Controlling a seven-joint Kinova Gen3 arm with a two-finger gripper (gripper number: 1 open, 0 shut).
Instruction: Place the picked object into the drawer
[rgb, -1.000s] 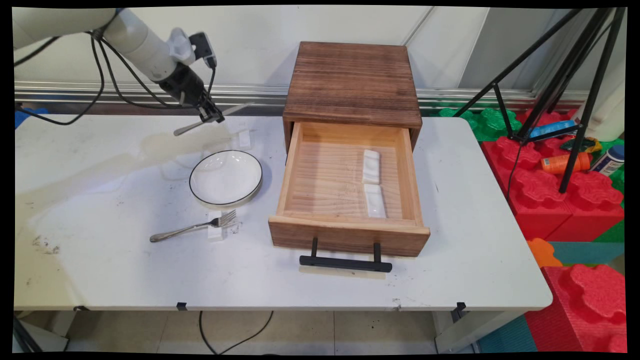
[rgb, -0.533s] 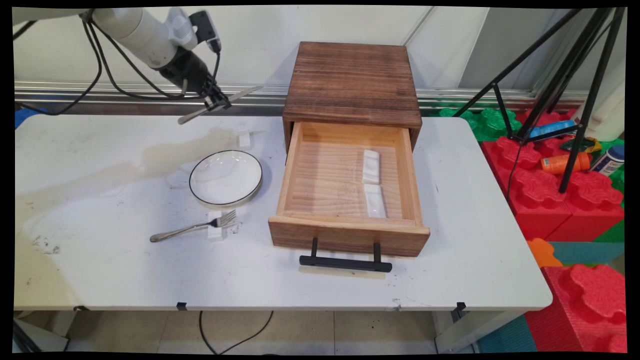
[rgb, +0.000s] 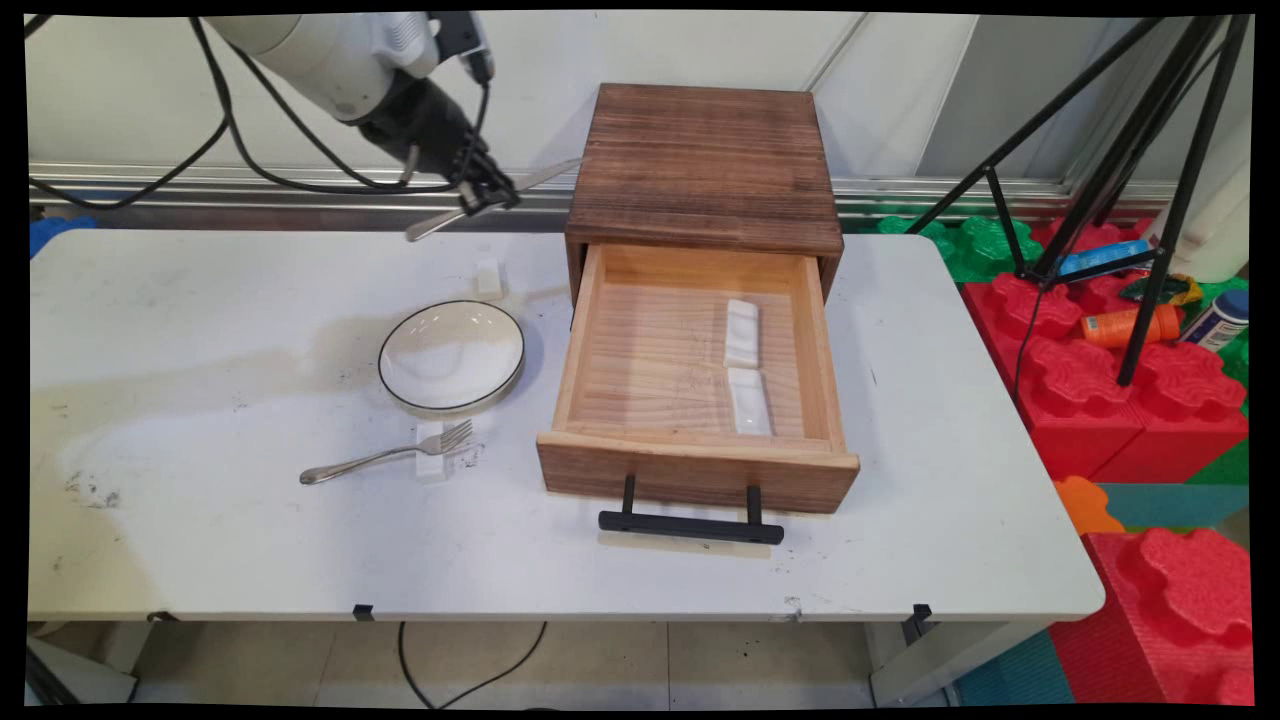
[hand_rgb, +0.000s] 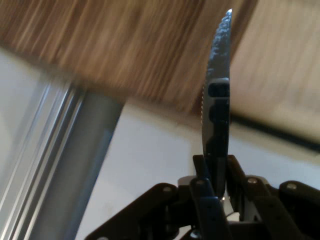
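Note:
My gripper (rgb: 495, 196) is shut on a metal table knife (rgb: 545, 177), held in the air above the table's far edge, just left of the wooden drawer box (rgb: 706, 165). The knife lies nearly level, its handle (rgb: 432, 226) pointing left and down and its blade toward the box. In the hand view the serrated blade (hand_rgb: 218, 95) rises straight up from between the fingers (hand_rgb: 205, 200), with the box's dark wood behind it. The open drawer (rgb: 690, 470) holds two white rests (rgb: 741, 332).
A white plate with a dark rim (rgb: 451, 355) sits left of the drawer. In front of the plate a fork (rgb: 388, 455) lies on a small white rest. Another small white rest (rgb: 488, 278) lies behind the plate. A black tripod (rgb: 1150, 180) and red foam blocks (rgb: 1130, 400) stand right of the table.
The gripper has carried the knife up and to the right, from above the small white rest behind the plate toward the wooden box. The blade's tip now reaches the box's left side.

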